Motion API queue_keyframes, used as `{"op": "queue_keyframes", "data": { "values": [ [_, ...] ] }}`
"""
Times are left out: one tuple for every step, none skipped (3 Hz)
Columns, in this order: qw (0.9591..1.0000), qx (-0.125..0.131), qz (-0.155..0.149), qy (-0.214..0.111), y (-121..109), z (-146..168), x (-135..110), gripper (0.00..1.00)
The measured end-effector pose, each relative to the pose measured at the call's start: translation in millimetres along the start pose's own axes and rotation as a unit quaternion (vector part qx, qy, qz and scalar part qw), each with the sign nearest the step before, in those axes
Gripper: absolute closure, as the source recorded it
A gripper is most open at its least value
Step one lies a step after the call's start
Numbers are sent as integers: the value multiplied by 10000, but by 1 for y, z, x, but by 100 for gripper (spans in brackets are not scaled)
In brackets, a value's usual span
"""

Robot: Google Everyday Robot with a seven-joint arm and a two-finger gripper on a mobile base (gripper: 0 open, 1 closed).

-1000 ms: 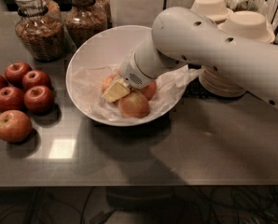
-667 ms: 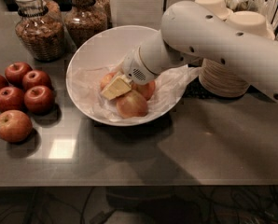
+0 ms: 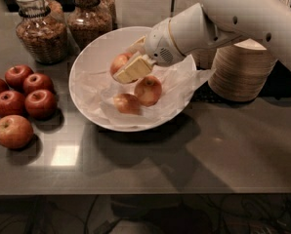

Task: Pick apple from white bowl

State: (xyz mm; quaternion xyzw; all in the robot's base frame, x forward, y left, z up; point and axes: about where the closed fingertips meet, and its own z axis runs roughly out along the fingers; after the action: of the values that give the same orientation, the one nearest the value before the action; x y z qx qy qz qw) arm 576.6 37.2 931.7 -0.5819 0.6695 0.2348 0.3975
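My gripper (image 3: 124,62) is over the far half of the white bowl (image 3: 87,69), coming in from the right edge of the table. Its two pale fingers (image 3: 135,68) are pinched in on the apple (image 3: 117,61), one pad on its near side and the other along its far side. That orange-red apple sits between the pads, above the bowl's far inner wall. I cannot tell whether it is touching the paper underneath.

Two paler apples (image 3: 148,90) (image 3: 127,103) lie touching each other on the crumpled white paper (image 3: 180,82) in the bottom of the bowl, just on the near side of the gripper. The paper spills over the bowl's right rim. The bowl itself stands about midway between the left and right edges of the table (image 3: 194,165), closer to the far edge than the near one.

The white arm (image 3: 248,13) runs up and off toward the far right corner, passing over a stack of beige paper bowls (image 3: 240,69) just beside the white bowl's right rim.

Along the left edge, six red apples (image 3: 40,103) sit clustered on the tabletop, apart from the bowl. In the far left corner stand two glass jars (image 3: 40,30) (image 3: 89,16) filled with something brown.
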Motion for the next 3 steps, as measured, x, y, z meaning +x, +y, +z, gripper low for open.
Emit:
{"op": "queue_keyframes", "data": {
  "values": [
    [9994, -95, -62, -313, 1, -37, 15, 100],
    [9995, -86, -75, -309, 1, -38, 13, 100],
    [9992, 166, -253, -253, 5, -65, -9, 100]
  ]
}}
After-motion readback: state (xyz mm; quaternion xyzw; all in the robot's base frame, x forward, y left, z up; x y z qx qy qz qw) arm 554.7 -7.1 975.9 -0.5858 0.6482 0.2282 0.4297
